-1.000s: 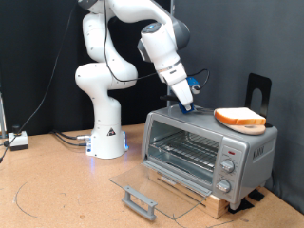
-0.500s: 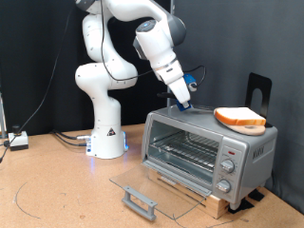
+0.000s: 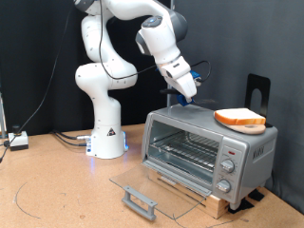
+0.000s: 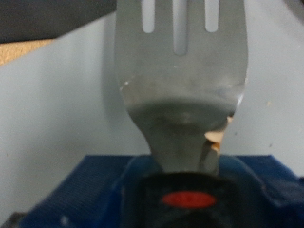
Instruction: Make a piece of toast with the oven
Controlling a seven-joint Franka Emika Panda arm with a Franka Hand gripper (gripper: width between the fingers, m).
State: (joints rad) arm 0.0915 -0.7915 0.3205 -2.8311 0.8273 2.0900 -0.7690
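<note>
I saw tool (image 3: 187, 93) clamped on fork (image 4: 180, 81) above oven (image 3: 209, 147); toast (image 3: 239, 118) sat atop oven, door (image 3: 157, 190) open.

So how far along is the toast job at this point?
Done: the silver boxy toaster oven has its glass door folded down flat, with the wire rack bare. In hand: the gripper hangs above the oven's top and grips a metal fork-like tool, as the wrist view shows. Left: the tan, brown-crusted slice of bread sits on a round wooden plate on the oven's top, not inside.
</note>
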